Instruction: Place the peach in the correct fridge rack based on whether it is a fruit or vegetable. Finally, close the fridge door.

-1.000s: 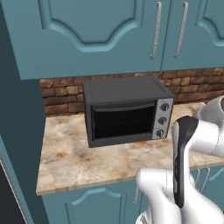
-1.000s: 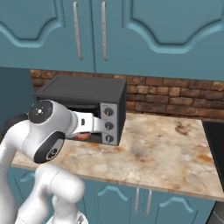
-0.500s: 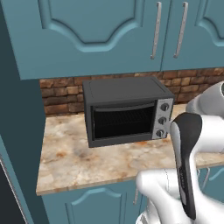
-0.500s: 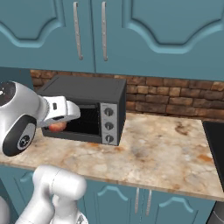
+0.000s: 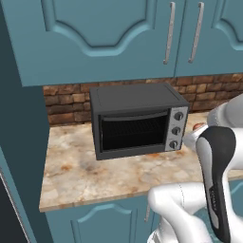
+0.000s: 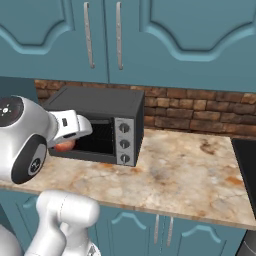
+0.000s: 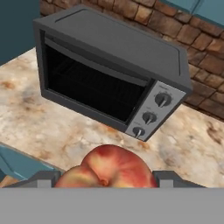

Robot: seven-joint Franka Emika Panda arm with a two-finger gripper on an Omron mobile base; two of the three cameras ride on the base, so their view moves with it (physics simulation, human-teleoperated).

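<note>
Gripper (image 7: 107, 181) clamped on peach (image 7: 109, 168), above counter (image 7: 65, 135) before unmarked toaster oven (image 7: 109, 70)

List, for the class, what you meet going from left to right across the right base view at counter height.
Robot arm → peach in the hand → toaster oven's knob panel → bare marble counter → dark stovetop edge.

Light was even and diffuse, rendered; no visible shadow under the oven (image 5: 137, 122) on the counter (image 5: 85, 175). No glare, focus sharp throughout.
</note>
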